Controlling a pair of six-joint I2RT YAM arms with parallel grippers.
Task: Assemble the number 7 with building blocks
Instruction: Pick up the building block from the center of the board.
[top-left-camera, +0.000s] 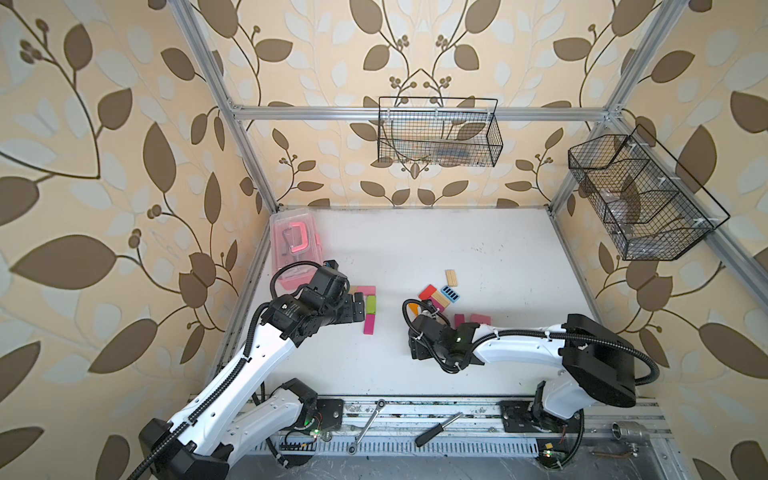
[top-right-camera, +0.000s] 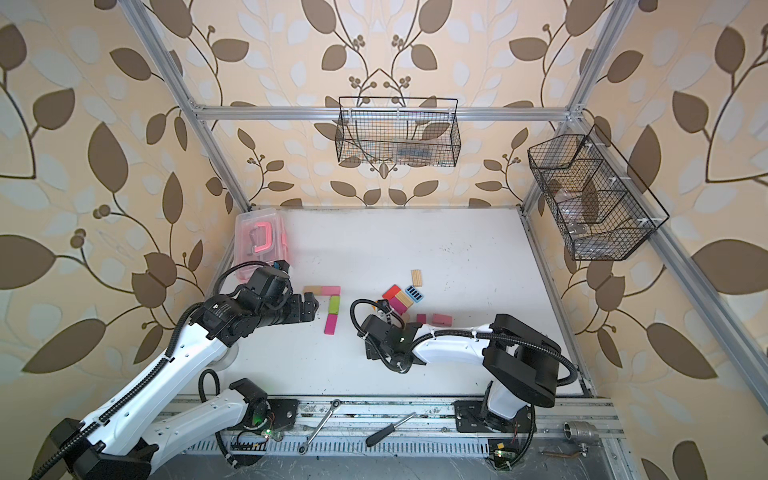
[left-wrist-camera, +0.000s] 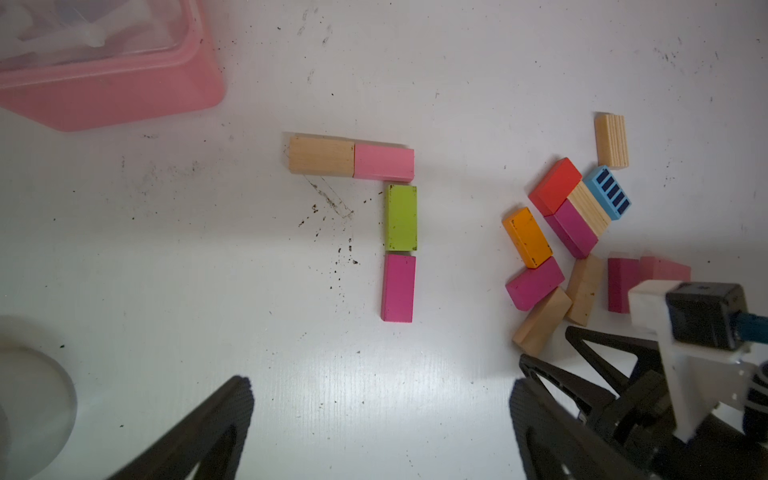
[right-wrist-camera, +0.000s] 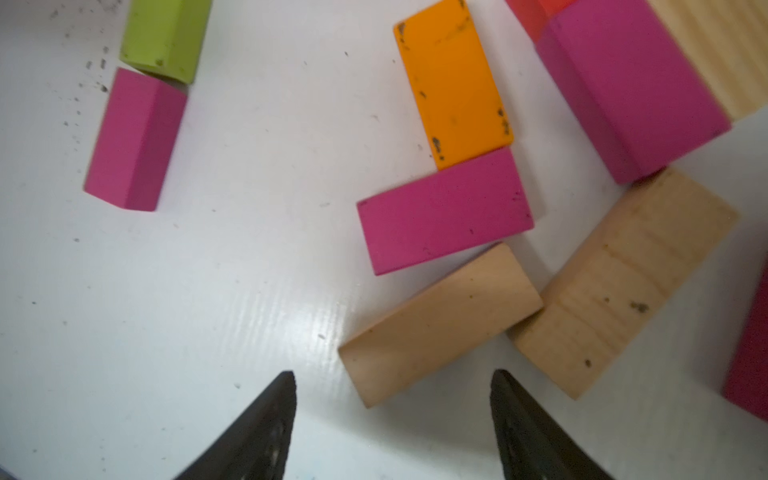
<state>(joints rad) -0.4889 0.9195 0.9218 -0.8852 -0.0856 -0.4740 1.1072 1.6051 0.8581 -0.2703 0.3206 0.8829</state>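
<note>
Laid as top bar on white tabletop (left-wrist-camera: 208, 291): plain wooden rectangular block (left-wrist-camera: 321, 156) touching pink rectangular block (left-wrist-camera: 384, 162). As stem: lime-green rectangular block (left-wrist-camera: 401, 217), magenta rectangular block (left-wrist-camera: 398, 288). Judged nearly done. Left gripper (left-wrist-camera: 378, 386) spread, empty; right gripper (right-wrist-camera: 394, 376) spread, empty, at loose spare blocks (left-wrist-camera: 571, 230).

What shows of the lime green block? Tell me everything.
The lime green block is a small flat rectangle, seemingly painted wood, with dark chips along its edges and corners. It lies flat on the white table and forms the upper stem of the 7. One short end sits just below the pink block. The other is against or barely off the magenta block, lined up lengthwise. Nothing lies on it or grips it.
</note>
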